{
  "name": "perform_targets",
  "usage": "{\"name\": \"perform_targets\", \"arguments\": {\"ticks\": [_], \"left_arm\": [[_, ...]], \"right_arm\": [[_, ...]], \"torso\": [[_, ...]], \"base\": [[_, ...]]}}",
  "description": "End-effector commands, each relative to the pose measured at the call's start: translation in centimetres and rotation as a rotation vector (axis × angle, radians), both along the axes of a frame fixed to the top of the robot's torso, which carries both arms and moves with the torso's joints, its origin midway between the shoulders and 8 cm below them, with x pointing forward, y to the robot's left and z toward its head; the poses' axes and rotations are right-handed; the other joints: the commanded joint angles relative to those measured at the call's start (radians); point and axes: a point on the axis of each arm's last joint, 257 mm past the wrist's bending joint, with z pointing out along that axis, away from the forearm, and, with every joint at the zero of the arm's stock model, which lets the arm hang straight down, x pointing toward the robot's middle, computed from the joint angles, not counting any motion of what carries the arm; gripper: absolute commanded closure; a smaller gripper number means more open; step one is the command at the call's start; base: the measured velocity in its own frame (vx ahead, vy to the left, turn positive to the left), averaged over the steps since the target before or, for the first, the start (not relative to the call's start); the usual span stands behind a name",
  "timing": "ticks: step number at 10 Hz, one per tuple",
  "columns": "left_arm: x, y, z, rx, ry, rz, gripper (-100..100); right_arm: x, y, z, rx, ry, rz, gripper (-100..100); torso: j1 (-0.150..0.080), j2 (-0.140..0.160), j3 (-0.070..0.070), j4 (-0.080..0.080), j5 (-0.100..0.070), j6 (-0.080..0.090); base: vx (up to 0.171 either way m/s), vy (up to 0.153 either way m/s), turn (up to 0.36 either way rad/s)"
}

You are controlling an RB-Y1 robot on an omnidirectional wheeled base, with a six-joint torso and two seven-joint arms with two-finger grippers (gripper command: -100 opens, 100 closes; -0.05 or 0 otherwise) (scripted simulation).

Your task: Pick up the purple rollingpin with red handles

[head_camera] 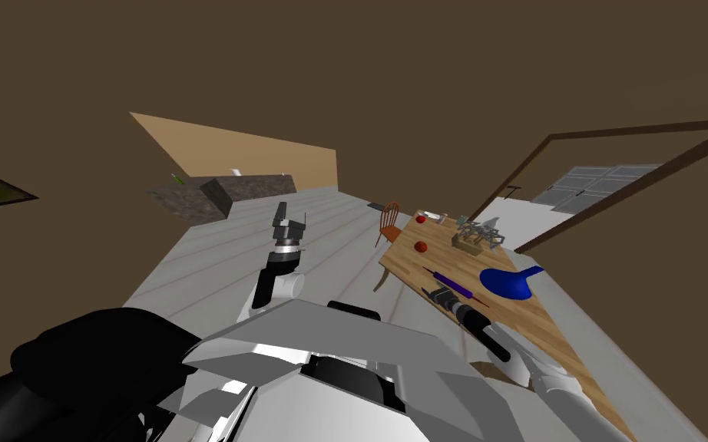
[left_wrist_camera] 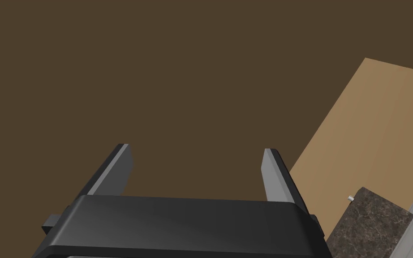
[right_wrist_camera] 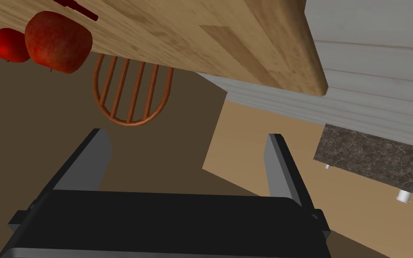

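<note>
The purple rolling pin (head_camera: 456, 285) with thin red handles lies slantwise on the wooden table (head_camera: 544, 326), near its long edge. My right gripper (head_camera: 429, 291) hovers just beside the pin, on the side toward me, at the table's edge. Its fingers (right_wrist_camera: 281, 165) stand open with nothing between them. In the right wrist view, one red handle tip (right_wrist_camera: 79, 7) lies on the table (right_wrist_camera: 228, 40) by an apple (right_wrist_camera: 58, 41). My left gripper (head_camera: 284, 214) is raised over the floor, far from the table, and its fingers (left_wrist_camera: 273, 174) are open and empty.
On the table are a blue bowl-like thing (head_camera: 507, 282) just past the pin, two red apples (head_camera: 421, 246), and a wire rack (head_camera: 475, 234) at the far end. A wooden chair (head_camera: 389, 222) stands at the far corner. A dark stone counter (head_camera: 222, 196) lies across the floor.
</note>
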Motion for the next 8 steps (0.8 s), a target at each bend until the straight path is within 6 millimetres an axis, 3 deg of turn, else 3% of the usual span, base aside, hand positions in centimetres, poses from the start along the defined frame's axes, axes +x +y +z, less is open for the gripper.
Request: {"name": "perform_targets", "arguments": {"ticks": [1,3,5,7,8], "left_arm": [[0.0,0.0,0.0,0.0,0.0,0.0,0],[0.0,0.0,0.0,0.0,0.0,0.0,0],[0.0,0.0,0.0,0.0,0.0,0.0,0],[0.0,0.0,0.0,0.0,0.0,0.0,0],[0.0,0.0,0.0,0.0,0.0,0.0,0]], "right_arm": [[-1.4,-2.3,-1.3,-0.076,0.048,0.006,-100],[-3.2,-5.0,-2.5,-0.149,0.102,0.004,-100],[-3.9,-6.0,-2.9,-0.159,0.118,-0.014,-100],[-7.8,-10.8,-4.7,-0.29,0.225,-0.012,-100],[-7.9,-10.8,-4.7,-0.29,0.225,-0.013,-100]], "torso": [[0.0,0.0,0.0,0.0,0.0,0.0],[-0.001,-0.001,-0.001,0.0,0.0,0.0],[-0.001,-0.003,-0.002,-0.001,0.0,-0.001],[-0.001,-0.001,0.0,0.0,0.0,-0.001],[-0.002,-0.003,-0.002,0.0,0.0,-0.001]], "base": [[0.042,0.003,0.15],[0.055,-0.01,0.145],[0.045,-0.015,0.064],[0.061,-0.022,0.247],[0.072,-0.043,0.082]]}}
